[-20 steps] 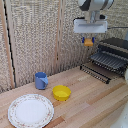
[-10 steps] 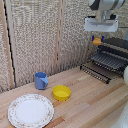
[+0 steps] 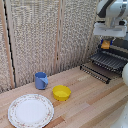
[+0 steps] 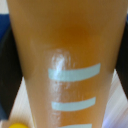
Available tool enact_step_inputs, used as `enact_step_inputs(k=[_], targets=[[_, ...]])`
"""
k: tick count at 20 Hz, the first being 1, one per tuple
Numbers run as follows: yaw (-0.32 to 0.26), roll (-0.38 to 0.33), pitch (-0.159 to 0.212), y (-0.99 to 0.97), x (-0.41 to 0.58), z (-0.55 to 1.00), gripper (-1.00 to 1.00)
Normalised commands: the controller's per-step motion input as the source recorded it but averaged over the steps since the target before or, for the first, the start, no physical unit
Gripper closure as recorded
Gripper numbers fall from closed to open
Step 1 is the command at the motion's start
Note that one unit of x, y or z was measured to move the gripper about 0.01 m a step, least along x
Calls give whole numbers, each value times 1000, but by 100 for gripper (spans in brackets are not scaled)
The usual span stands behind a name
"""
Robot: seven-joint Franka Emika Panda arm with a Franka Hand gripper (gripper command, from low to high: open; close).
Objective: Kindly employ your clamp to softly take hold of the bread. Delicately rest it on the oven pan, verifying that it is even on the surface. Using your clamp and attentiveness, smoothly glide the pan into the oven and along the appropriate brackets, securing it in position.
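Exterior view | bread [image 3: 105, 44] gripped between fingers [image 3: 105, 44] | oven pan [image 3: 107, 61] directly below | risk: tilted landing across ribs, roll-off if released high

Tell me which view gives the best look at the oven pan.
The exterior view. It shows most of the oven pan, a dark ribbed tray at the exterior view's right, with the pincer holding the bread above it. The wrist view is filled by the bread's orange-brown surface up close, and the pan cannot be made out there.

The gripper [image 3: 105, 42] holds the bread [image 3: 105, 44] above the oven pan [image 3: 107, 61], at the exterior view's right.
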Motion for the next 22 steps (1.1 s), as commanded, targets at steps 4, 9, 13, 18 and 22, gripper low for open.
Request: enact_step_inputs(k=[4,9,13,18,22], targets=[[-114,20,9,-696,36,-139,100],[-68,0,-20,-558,302,-109,100],[-34,2,-29,-354,513,-85,100],[-15,0,-25,-35,602,-107,100],[0,-5,-2,-166,450,-52,100]])
